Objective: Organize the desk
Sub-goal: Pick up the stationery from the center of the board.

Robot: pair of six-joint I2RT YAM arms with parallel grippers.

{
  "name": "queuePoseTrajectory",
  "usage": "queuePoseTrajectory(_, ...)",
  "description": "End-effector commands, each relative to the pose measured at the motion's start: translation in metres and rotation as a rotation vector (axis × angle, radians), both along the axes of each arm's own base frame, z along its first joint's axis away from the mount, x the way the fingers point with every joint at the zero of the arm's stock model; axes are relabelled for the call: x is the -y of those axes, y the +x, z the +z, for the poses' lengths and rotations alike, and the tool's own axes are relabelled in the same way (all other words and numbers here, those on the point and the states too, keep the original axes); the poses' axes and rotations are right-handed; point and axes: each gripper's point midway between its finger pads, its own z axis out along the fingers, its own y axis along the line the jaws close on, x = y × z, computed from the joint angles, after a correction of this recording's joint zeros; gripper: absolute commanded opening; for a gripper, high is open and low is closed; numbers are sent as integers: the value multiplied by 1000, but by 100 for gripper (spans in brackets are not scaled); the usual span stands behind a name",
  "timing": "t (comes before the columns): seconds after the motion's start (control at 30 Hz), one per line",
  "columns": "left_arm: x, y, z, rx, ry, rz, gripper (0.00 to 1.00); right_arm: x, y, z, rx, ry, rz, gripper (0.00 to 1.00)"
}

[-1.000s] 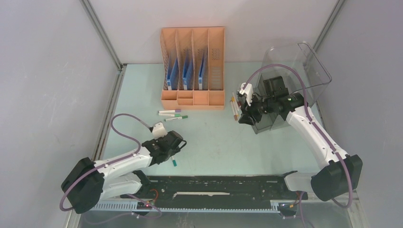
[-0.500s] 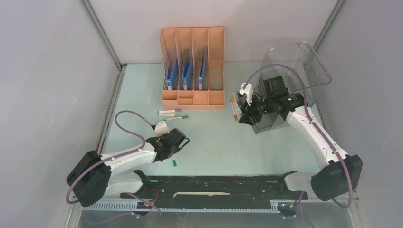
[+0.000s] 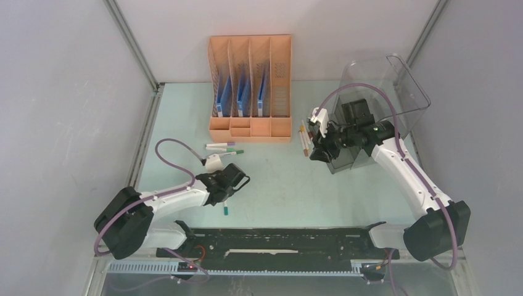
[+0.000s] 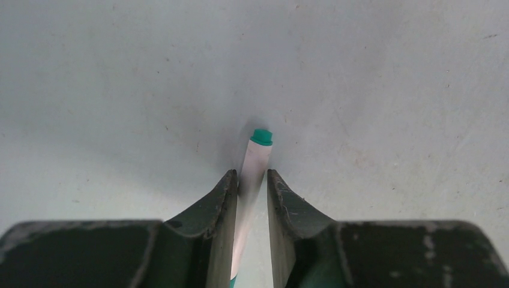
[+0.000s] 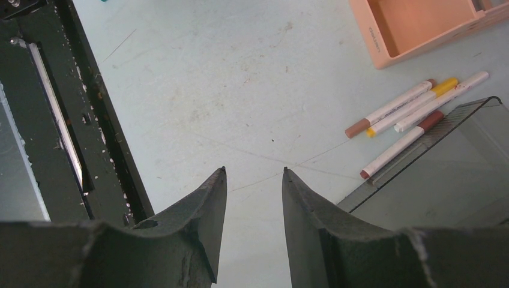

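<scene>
The green-capped marker (image 4: pixel 257 157) is pinched by the left end effector (image 4: pixel 249 180), low over the surface (image 3: pixel 277 185) in front of the orange file rack (image 3: pixel 250 86), presumably for stowing; right of the rack, the right end effector (image 5: pixel 253 174) is held parted and empty

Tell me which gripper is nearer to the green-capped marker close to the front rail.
Left. The left gripper has the green-capped marker between its jaws; the right gripper hangs far away, by the clear bin.
</scene>
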Motion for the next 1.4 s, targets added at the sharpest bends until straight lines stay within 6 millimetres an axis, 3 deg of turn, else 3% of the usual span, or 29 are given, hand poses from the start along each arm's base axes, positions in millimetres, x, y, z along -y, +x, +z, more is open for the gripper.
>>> queuePoseTrajectory(0.0, -6, -14, -12, -79, 19, -8, 27, -2, 4, 18, 60, 16, 13, 47)
queuePoseTrajectory(0.3, -3, -17, -14, -101, 20, -39, 32, -2, 3, 19, 63, 20, 12, 47)
queuePoseTrajectory(0.7, 1, -24, -21, -160, 30, -106, 25, -1, 2, 22, 75, 25, 14, 47)
queuePoseTrajectory(0.87, 1, -23, -25, -182, 55, -113, 18, -1, 1, 24, 81, 28, 17, 47)
queuePoseTrajectory(1.07, 0, -26, -35, -224, 85, -117, 0, -3, -1, 25, 78, 33, 27, 47)
queuePoseTrajectory(1.2, 3, -23, -29, -188, 51, -112, 0, -6, -3, 24, 70, 38, 40, 47)
queuePoseTrajectory(1.37, 17, -11, -7, -63, -61, -129, 0, -14, -10, 25, 55, 59, 72, 47)
